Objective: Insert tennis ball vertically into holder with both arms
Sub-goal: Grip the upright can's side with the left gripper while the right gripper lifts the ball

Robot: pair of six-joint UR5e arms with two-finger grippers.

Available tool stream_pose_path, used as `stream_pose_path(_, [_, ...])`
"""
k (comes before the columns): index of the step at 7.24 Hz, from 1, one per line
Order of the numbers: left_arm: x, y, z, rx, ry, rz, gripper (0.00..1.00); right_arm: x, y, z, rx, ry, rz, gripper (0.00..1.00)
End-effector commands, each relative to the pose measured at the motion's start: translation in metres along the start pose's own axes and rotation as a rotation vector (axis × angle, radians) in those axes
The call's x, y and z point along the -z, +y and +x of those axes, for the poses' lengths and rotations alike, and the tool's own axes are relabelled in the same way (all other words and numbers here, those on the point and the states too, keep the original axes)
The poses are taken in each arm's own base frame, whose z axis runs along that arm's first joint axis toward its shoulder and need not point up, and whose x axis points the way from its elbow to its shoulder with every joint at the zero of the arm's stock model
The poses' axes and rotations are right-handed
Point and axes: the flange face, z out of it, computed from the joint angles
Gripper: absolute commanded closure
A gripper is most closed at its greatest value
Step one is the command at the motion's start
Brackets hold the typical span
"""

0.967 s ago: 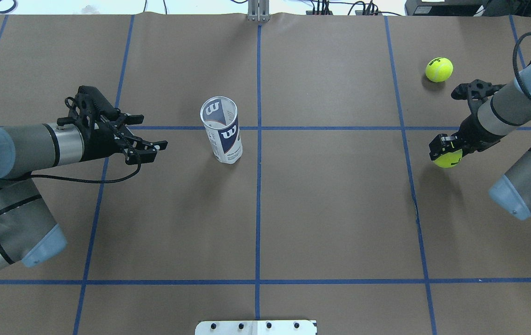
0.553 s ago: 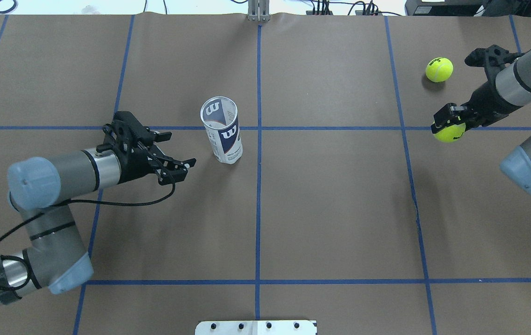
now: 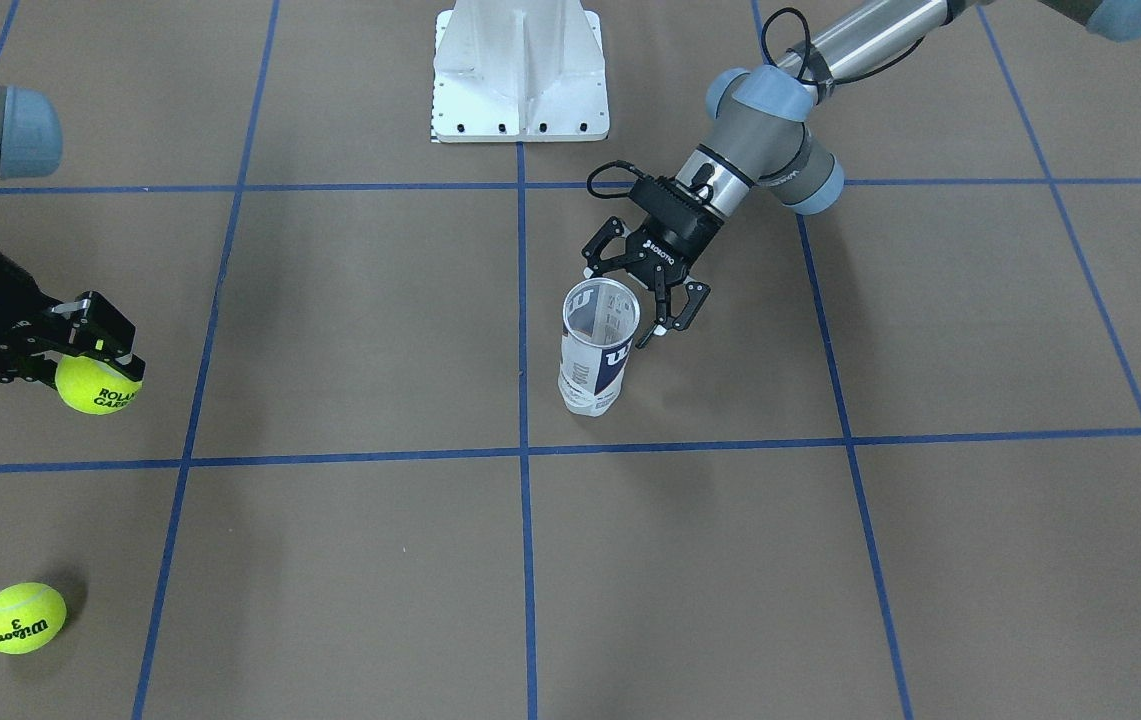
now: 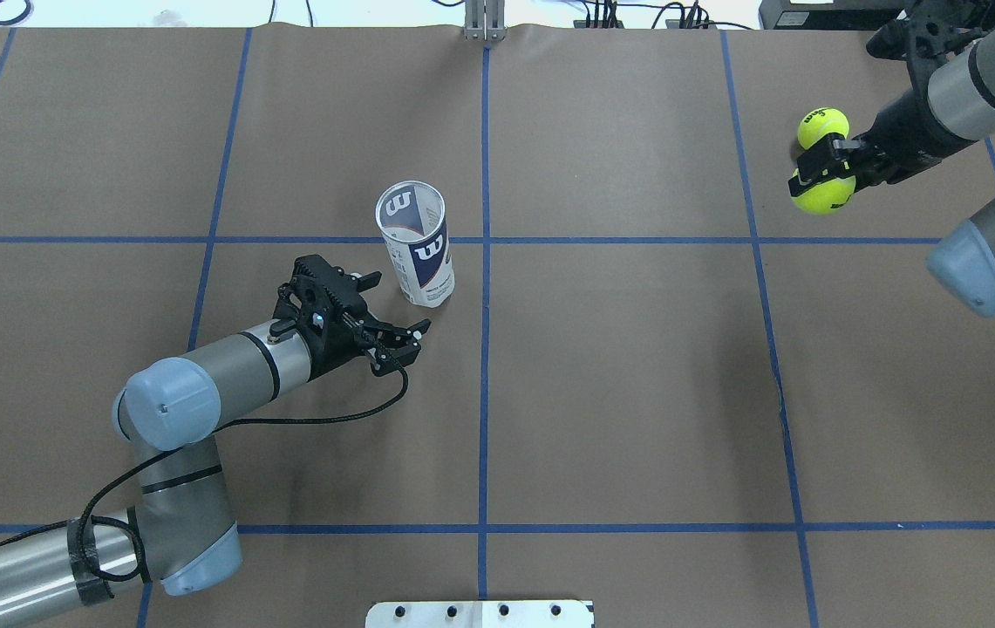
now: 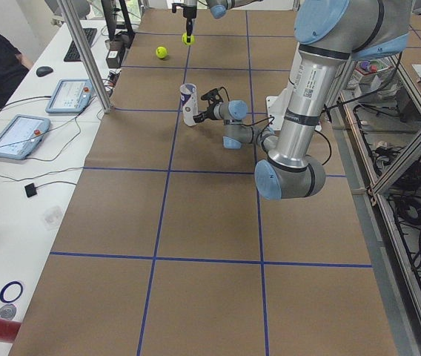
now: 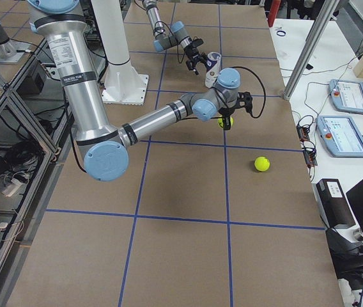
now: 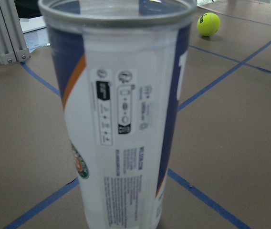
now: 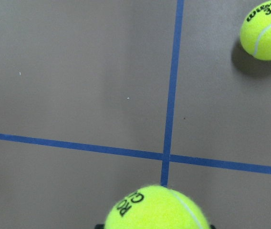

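Note:
The holder [image 4: 414, 244] is a clear can with a white and navy label, standing upright and open-topped near the table's middle [image 3: 598, 345]. My left gripper [image 4: 397, 305] is open, low beside the holder on the robot's side, and apart from it [image 3: 633, 300]. The left wrist view is filled by the holder [image 7: 121, 114]. My right gripper [image 4: 820, 170] is shut on a yellow tennis ball [image 4: 822, 194], held above the table at the far right [image 3: 97, 385]. The held ball's top shows in the right wrist view [image 8: 157, 210].
A second tennis ball [image 3: 22, 618] lies on the brown table paper just beyond the held one [image 4: 821, 124]. The white base pedestal [image 3: 520, 70] stands at the robot's edge. Blue tape lines [image 4: 484, 392] grid the table. Tablets lie on a side desk [image 6: 347, 134].
My left arm has swung right and brought its open gripper close to the holder. My right arm has carried the gripped ball toward the far edge, next to the loose ball.

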Motion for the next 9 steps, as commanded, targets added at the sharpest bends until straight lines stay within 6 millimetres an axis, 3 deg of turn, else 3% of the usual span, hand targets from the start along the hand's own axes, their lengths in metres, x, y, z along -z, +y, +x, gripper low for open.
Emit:
stream_pose_path(1, [-0.001,-0.001,0.0,0.003,-0.009,0.013,0.01,0.01,-0.005,-0.016,0.016,-0.019,0.019,1.0])
stream_pose_path(5, [-0.015,-0.017,0.007,0.008,-0.046,0.054,0.01,0.015,-0.004,-0.021,0.024,-0.024,0.027,1.0])
stream_pose_path(9, [-0.024,-0.004,-0.007,-0.003,-0.102,0.042,0.01,0.013,-0.003,-0.021,0.025,-0.023,0.024,1.0])
